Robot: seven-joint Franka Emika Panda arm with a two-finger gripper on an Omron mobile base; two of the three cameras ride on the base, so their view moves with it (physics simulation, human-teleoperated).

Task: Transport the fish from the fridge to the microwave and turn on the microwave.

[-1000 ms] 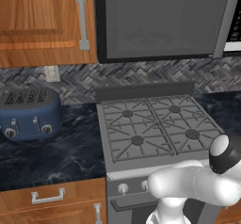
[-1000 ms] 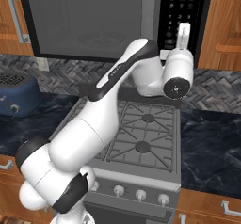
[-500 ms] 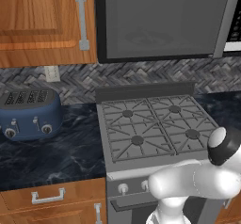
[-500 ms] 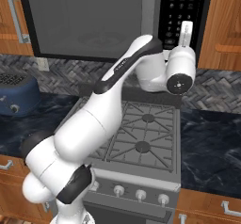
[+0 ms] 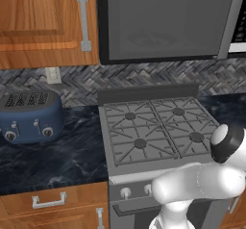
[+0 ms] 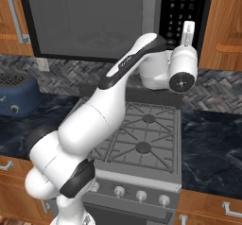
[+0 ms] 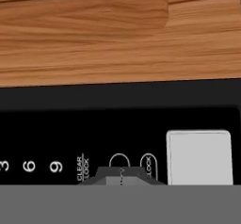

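Microwave (image 6: 94, 18) hangs above the stove (image 6: 142, 134) with its grey door shut, and the claw (image 6: 188, 30), fingers pressed together and holding nothing, points at the black control panel (image 6: 182, 6) on its right side. Up close, the fingertips (image 7: 121, 177) sit at the panel's markings, beside a pale rectangular button (image 7: 199, 157).

The white arm rises from its base, bends at a dark elbow and reaches up and forward, wrist turned toward the microwave. The gripper (image 6: 188, 29) points forward at the control panel, its jaws closed together (nothing between them). In the hand view the dark fingertips (image 7: 121, 177) sit pressed side by side.
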